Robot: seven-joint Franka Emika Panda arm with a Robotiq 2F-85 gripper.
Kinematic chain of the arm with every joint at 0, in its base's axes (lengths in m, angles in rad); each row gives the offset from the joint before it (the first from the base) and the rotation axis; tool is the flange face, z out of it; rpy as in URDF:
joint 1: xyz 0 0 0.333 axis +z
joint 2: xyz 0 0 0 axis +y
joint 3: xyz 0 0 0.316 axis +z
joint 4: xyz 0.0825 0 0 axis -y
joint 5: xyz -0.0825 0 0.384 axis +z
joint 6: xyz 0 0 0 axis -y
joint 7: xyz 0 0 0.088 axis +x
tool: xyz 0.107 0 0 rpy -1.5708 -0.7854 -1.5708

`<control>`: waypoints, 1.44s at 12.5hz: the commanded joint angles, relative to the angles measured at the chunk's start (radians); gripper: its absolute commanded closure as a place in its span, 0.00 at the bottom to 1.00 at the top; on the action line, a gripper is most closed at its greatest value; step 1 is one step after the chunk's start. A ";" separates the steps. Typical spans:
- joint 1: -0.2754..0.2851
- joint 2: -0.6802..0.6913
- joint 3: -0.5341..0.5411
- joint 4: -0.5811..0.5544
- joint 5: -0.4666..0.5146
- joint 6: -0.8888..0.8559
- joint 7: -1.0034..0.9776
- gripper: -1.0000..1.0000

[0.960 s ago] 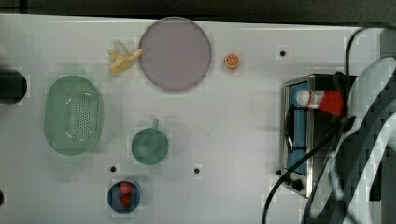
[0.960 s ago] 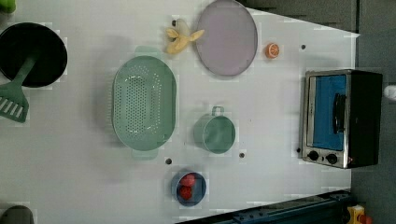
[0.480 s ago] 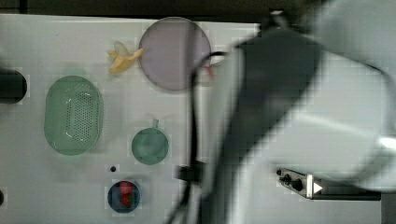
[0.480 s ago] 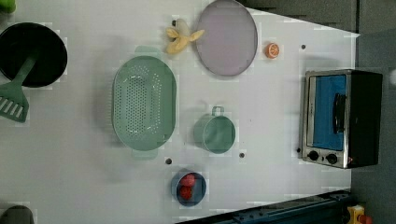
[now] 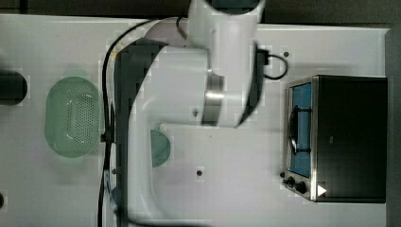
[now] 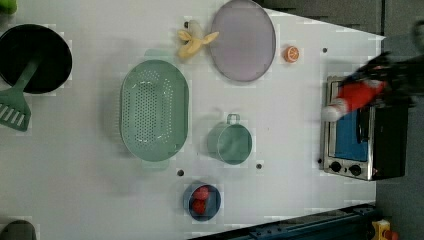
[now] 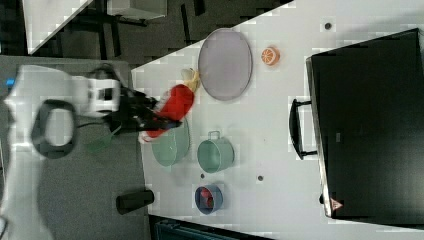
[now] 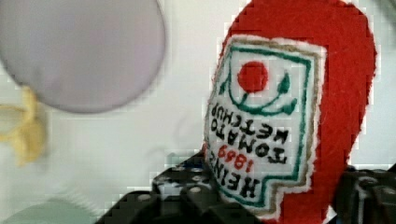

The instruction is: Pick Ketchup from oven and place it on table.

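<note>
I hold the Ketchup (image 7: pixel 172 111) clamped in the hand (image 7: pixel 145 117), carried in the air; the oven (image 7: pixel 367 131) stands well apart at the right view's right. In the right view the bottle's long axis runs diagonally, reaching from the hand over the bench (image 7: pixel 280 165) edge, near the banana (image 7: pixel 190 77), the plate (image 7: pixel 225 56) and the green colander (image 7: pixel 170 147). My judgement: bare bench lies below and beyond the bottle, so the move is downward.
</note>
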 commanded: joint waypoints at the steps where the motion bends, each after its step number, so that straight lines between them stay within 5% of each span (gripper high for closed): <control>1: -0.028 -0.032 0.001 -0.159 -0.048 0.118 0.027 0.37; 8: -0.024 0.053 0.020 -0.518 -0.047 0.639 0.035 0.37; 10: -0.023 0.101 0.028 -0.535 -0.046 0.688 0.035 0.32; 13: -0.023 0.140 0.027 -0.534 -0.040 0.723 0.035 0.01; 18: -0.025 -0.015 0.009 -0.464 -0.040 0.612 0.036 0.00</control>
